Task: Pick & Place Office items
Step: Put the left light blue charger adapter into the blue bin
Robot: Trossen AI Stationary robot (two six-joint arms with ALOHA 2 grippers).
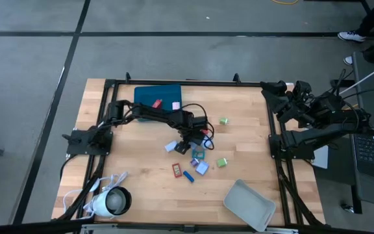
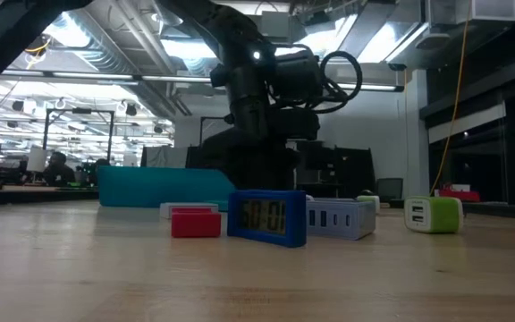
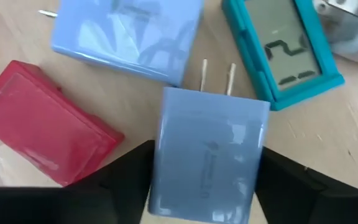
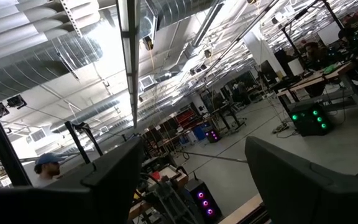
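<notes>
My left gripper (image 1: 186, 143) is down among the office items at the table's middle, closing on a light-blue plug charger (image 3: 207, 155). Around it on the wood lie a red block (image 3: 42, 121), another light-blue block (image 3: 129, 34) and a teal clock (image 3: 284, 50). More pieces lie nearby: a red one (image 1: 177, 170), a blue one (image 1: 188, 175) and green ones (image 1: 223, 121) (image 1: 221, 162). A red and a pink piece (image 1: 176, 104) lie in the teal tray (image 1: 149, 95). My right gripper (image 4: 194, 180) waits open at the table's far right corner (image 1: 274, 90). My left gripper is about to pinch the charger's two long side faces (image 3: 160, 168) between its two fingers (image 3: 126, 171), from above, pointing down. The charger's two prongs (image 3: 216, 78) point away from the fingers. Whether the charger is clear of the table, I cannot tell.
A grey tray (image 1: 249, 205) sits at the near right. A white round corded device (image 1: 109, 201) sits at the near left corner. In the low view a blue clock (image 2: 267, 217), a red block (image 2: 196, 223) and a green-and-white charger (image 2: 433, 215) stand in front of the arm.
</notes>
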